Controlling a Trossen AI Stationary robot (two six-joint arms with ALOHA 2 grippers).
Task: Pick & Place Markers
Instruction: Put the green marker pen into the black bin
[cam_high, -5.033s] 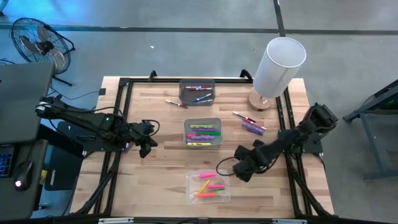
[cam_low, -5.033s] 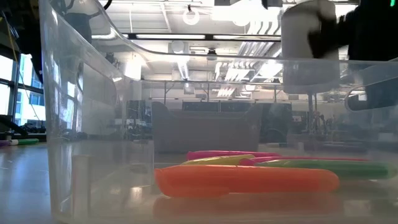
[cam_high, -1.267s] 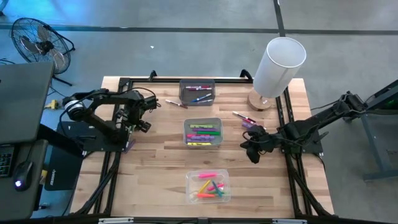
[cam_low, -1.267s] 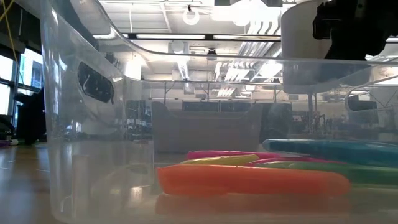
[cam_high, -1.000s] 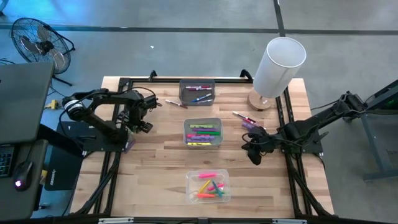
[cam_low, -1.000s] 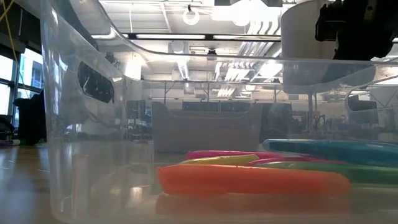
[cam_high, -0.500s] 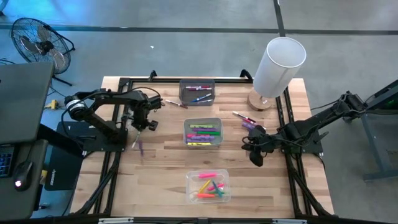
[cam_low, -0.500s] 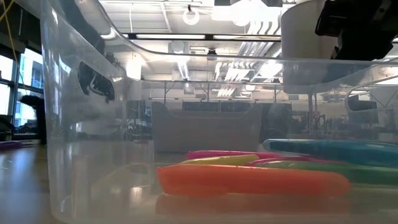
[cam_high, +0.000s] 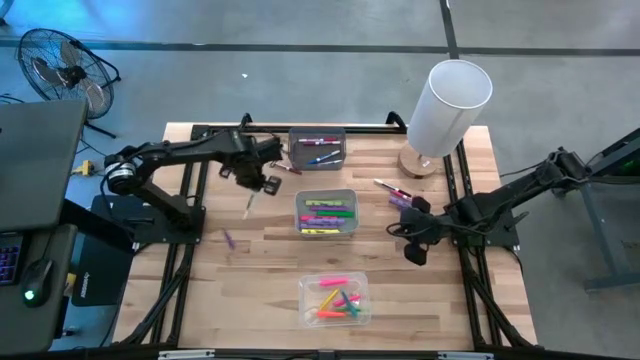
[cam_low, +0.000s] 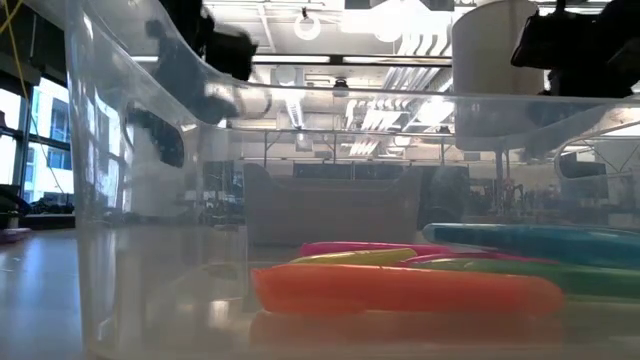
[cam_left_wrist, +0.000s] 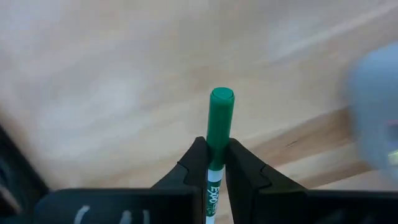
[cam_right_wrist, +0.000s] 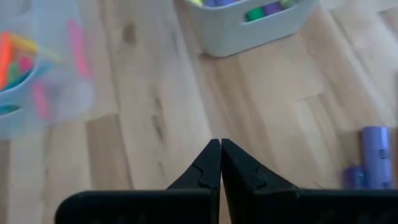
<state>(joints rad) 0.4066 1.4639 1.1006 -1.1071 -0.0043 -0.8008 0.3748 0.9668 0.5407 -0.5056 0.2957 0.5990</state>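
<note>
My left gripper (cam_high: 264, 181) is up over the far left part of the table, near the dark far bin (cam_high: 317, 147), shut on a white marker with a green cap (cam_left_wrist: 221, 115). That marker (cam_high: 247, 206) sticks out beyond the fingers. My right gripper (cam_high: 415, 247) is shut and empty, low over the table right of the grey middle bin (cam_high: 326, 212). Loose markers lie flat on the wood: one purple (cam_high: 228, 240), one near the far bin (cam_high: 283, 166), and a red-tipped one (cam_high: 392, 188) beside purple ones (cam_high: 408, 205). All three bins hold markers. My left gripper pinches the marker between its two fingers on the green cap (cam_left_wrist: 216, 167), near its lower end. The marker lies across the fingers, and its capped end (cam_left_wrist: 222, 95) juts out past the fingertips. The marker is lifted clear of the table.
A clear bin (cam_high: 334, 300) with pink, orange and green highlighters (cam_low: 400, 288) sits at the near middle. A tall white cylinder (cam_high: 447, 105) on a round wooden base stands at the far right corner. Black frame rails (cam_high: 190, 230) run along the table's left and right sides.
My left gripper has picked up the green-capped marker and moved toward the far edge. My right gripper has stayed shut near the same spot.
</note>
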